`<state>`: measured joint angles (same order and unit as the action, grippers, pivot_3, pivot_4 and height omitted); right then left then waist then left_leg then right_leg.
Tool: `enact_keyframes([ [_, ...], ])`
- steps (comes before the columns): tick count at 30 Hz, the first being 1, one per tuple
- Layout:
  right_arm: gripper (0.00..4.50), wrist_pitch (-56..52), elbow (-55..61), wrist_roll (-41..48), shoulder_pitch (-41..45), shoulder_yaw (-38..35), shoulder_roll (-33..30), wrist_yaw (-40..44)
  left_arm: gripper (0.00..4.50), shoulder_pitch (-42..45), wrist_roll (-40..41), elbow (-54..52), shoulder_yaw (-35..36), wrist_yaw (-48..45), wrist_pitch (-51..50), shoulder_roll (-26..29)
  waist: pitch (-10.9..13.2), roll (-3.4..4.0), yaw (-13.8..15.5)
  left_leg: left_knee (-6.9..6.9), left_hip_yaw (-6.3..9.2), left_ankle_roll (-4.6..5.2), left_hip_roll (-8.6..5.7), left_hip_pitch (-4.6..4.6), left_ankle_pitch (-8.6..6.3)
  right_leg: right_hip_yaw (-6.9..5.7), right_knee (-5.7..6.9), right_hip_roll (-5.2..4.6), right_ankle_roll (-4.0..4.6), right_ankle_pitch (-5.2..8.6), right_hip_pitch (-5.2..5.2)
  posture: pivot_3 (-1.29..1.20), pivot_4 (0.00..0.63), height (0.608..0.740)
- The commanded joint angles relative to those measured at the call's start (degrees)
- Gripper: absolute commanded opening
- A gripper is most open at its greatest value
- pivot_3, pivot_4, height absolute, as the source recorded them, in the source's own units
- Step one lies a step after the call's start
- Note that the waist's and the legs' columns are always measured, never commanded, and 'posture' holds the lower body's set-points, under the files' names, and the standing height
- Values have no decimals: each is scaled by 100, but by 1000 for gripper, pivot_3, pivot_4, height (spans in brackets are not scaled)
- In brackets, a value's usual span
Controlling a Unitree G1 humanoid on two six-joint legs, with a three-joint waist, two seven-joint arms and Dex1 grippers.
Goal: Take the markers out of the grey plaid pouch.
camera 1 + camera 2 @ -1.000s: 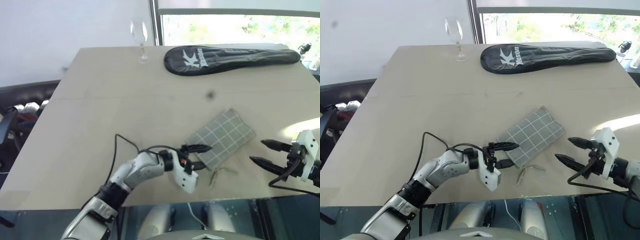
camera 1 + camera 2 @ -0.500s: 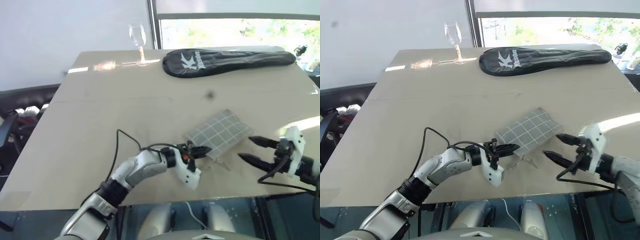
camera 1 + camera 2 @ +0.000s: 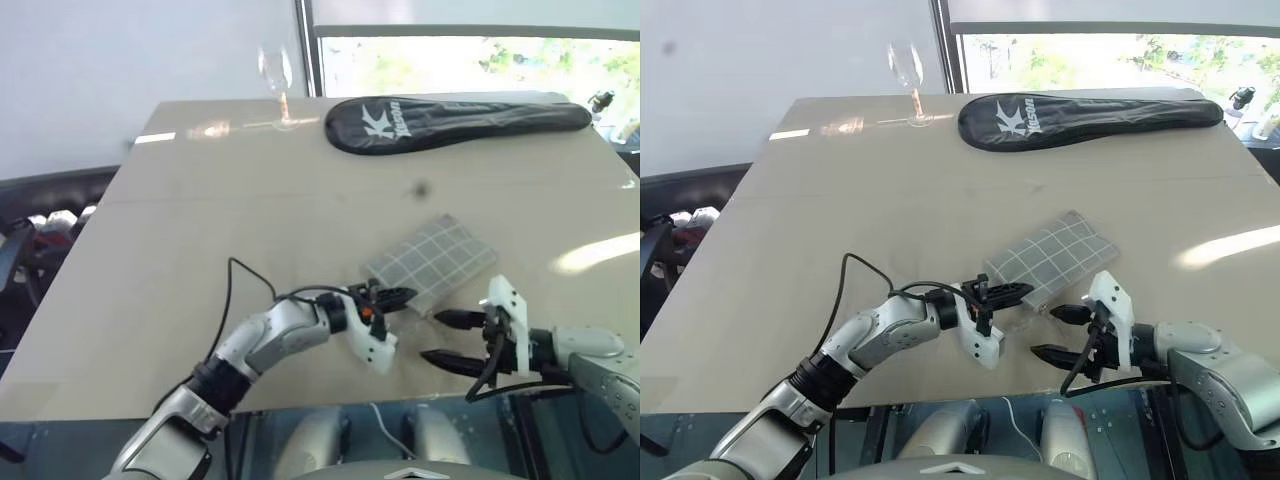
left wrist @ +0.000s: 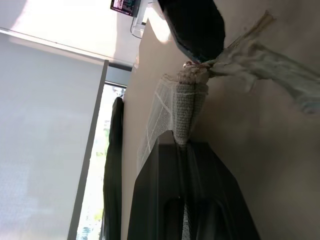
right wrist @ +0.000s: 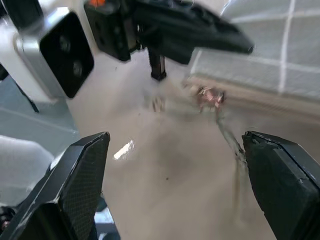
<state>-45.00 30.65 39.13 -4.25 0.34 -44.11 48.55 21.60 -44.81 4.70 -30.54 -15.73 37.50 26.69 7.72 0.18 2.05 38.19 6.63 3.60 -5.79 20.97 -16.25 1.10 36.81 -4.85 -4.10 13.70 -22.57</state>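
Showing the near edge of a pale wooden desk [image 3: 200, 230], the head views place the grey plaid pouch [image 3: 432, 262] lying flat near the front, its long side slanted. The left tool [image 3: 398, 297] reaches in from the robot's left, its two black fingers pressed together on the pouch's nearest corner; the left wrist view confirms grey woven fabric pinched between the fingers [image 4: 185, 200], with the string pull [image 4: 235, 50] trailing loose on the desk beyond that corner. The right tool [image 3: 447, 339] sits just right of the same corner, jaws spread wide with nothing between them, pointing toward the left tool. In the right wrist view its two fingers [image 5: 75, 180] frame the pouch's edge and the string pull on the desk surface. No marker can be made out. At the far side lie a long black racket cover [image 3: 455, 120] and an upright wine glass [image 3: 276, 80], well apart from the pouch.
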Motion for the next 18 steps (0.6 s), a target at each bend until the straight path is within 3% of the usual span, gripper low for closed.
enact_keyframes([
  [1, 4331, 118, -265, -186, 477, 212, 340, -217, 18, -67, -176, 172, 145, -39, -337, 201, 4, -7, -32, 0, 0, 0, 0, -2, 0, 1, 0, 1, 0, 0, 0, 0, 150, 740],
  [2, 4331, 113, -304, -159, 539, 219, 419, -218, 18, -73, -171, 160, 139, -39, -343, 217, 5, -6, -38, 0, 0, 0, 1, -2, 0, 0, 0, 3, 0, 0, 0, 0, 150, 740],
  [5, 3366, 39, -257, -89, 537, 211, 408, -72, 0, -91, -160, 125, 145, -30, -347, 272, 7, -9, -35, -1, 7, -2, 0, 3, 1, -6, -1, 3, 0, 0, -2, 0, 150, 740],
  [6, 3366, 54, -263, -129, 520, 227, 375, -42, 0, -89, -152, 116, 155, -27, -348, 286, 7, -9, -35, 0, 8, -2, 0, 4, 1, -7, -2, 3, 0, 0, -2, 0, 150, 740],
  [12, 359, 232, -385, -281, 509, 198, 398, -54, 0, -52, -343, -38, 160, 219, -84, 544, 7, -10, -94, -4, 9, -2, -1, 6, 0, -6, -4, 1, 0, 0, -5, 0, 150, 740],
  [13, 83, 269, -414, -312, 517, 189, 408, -60, 0, -63, -337, -48, 164, 249, -65, 581, 8, -9, -107, -5, 10, -2, 0, 6, 0, -6, -4, 2, 0, 0, -6, 0, 150, 740],
  [18, 83, 706, -805, -734, 691, 165, 537, -256, 0, -153, -172, -111, 423, 474, -57, 821, 10, -10, -129, -7, 8, -3, -1, 5, 1, -4, -4, 2, 0, 0, -8, 0, 150, 740],
])
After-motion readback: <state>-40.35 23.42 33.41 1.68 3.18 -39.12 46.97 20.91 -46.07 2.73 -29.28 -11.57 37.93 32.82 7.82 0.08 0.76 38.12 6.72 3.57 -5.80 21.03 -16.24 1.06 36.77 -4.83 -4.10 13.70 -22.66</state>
